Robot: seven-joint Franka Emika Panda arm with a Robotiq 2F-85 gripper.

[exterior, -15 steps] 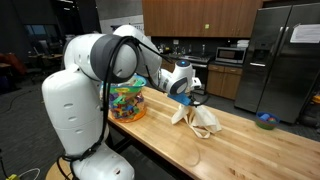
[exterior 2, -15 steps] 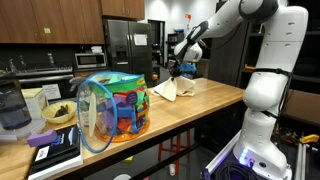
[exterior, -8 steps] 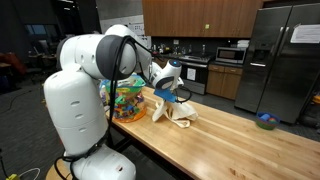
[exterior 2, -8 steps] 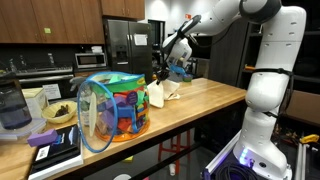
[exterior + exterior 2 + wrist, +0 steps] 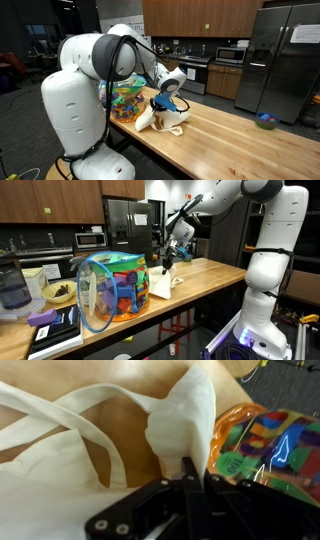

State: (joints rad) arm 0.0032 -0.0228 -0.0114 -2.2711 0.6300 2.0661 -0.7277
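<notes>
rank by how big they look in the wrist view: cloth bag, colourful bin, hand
1. cloth bag, takes up the most of the frame
2. colourful bin and hand: look about alike; the hand sits nearest the camera, so no ranking

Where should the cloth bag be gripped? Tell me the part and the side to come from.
Grip the cloth bag at the bunched fold beside its handle loop, coming from above. There the cloth rises in a thin ridge that shut jaws can pinch; the rest spreads slack and flat. The pincer is shut on that fold now, close to the colourful basket.
</notes>
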